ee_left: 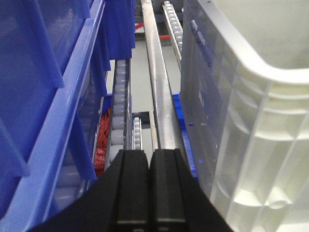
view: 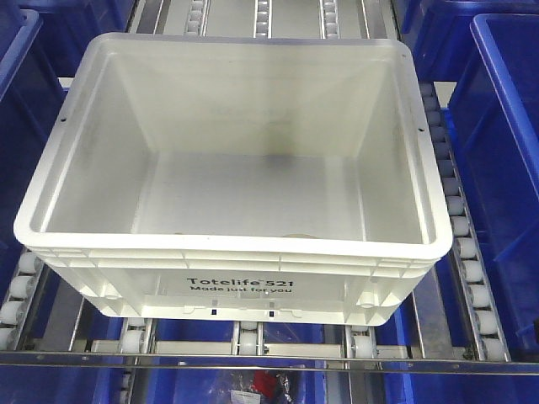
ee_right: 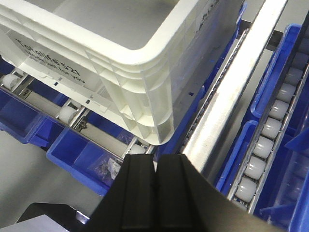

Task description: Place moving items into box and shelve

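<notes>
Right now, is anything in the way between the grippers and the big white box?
Nothing visible. The left gripper sits beside the white box, the right gripper near its front corner, both shut.

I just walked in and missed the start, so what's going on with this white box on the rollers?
The white tote sits on the roller shelf between blue bins. Neither arm is holding it: the left gripper is shut and empty beside the tote's left wall, and the right gripper is shut and empty near its front right corner. From the front view only slight rounded shapes show behind the tote's near wall, so its contents can't be confirmed.
</notes>
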